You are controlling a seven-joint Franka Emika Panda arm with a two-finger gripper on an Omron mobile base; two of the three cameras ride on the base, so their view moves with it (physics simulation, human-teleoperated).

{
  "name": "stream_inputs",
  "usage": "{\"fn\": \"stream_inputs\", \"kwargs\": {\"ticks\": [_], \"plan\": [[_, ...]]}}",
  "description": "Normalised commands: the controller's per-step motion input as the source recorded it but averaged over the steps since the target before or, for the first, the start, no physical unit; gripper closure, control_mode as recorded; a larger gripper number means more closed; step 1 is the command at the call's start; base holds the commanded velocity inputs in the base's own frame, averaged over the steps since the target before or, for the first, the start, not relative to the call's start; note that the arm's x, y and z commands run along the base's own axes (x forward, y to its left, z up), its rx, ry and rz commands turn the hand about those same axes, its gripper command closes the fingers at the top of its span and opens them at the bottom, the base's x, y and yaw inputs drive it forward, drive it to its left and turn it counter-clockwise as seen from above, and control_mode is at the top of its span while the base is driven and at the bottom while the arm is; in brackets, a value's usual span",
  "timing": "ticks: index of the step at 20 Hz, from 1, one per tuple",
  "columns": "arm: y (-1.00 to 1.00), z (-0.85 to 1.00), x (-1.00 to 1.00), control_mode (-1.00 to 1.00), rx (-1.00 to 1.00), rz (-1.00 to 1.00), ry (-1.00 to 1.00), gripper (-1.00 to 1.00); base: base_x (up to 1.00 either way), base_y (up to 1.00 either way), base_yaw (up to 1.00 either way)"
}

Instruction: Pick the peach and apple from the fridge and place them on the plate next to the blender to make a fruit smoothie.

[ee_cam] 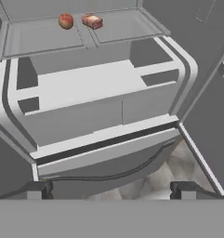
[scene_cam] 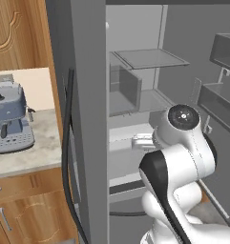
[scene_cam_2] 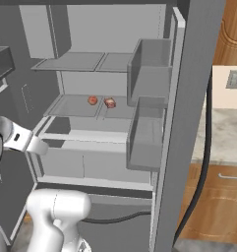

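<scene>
The peach (ee_cam: 65, 21) sits on a middle shelf (ee_cam: 43, 39) of the open fridge (scene_cam_2: 110, 147), just beside a pinkish-tan block (ee_cam: 92, 21) and apart from it. Drawers (ee_cam: 95, 100) lie below the shelf. The gripper (ee_cam: 111, 188) hangs low before the fridge, fingers wide apart, empty. A coffee machine (scene_cam: 9, 116) stands on the counter (scene_cam: 26, 155).
</scene>
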Motion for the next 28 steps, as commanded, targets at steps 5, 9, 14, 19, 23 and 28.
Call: {"fn": "stream_inputs", "kwargs": {"ticks": [5, 9, 14, 19, 23, 28], "plan": [[-0.01, 0.73, 0.43, -1.00, -0.03, 0.17, -0.22, -1.00, 0.00, 0.00, 0.00], [-0.22, 0.53, 0.47, -1.00, 0.00, 0.17, 0.03, -1.00, 0.00, 0.00, 0.00], [-0.38, 0.03, 0.41, -1.00, 0.00, 0.16, 0.20, -1.00, 0.00, 0.00, 0.00], [0.00, -0.10, 0.30, -1.00, 0.00, 0.01, -0.01, -1.00, 0.00, 0.00, 0.00], [0.00, -0.14, 0.75, -1.00, 0.00, 0.00, -0.12, -1.00, 0.00, 0.00, 0.00], [0.15, -0.23, 0.98, -1.00, 0.00, 0.00, -0.05, -1.00, 0.00, 0.00, 0.00]]}}
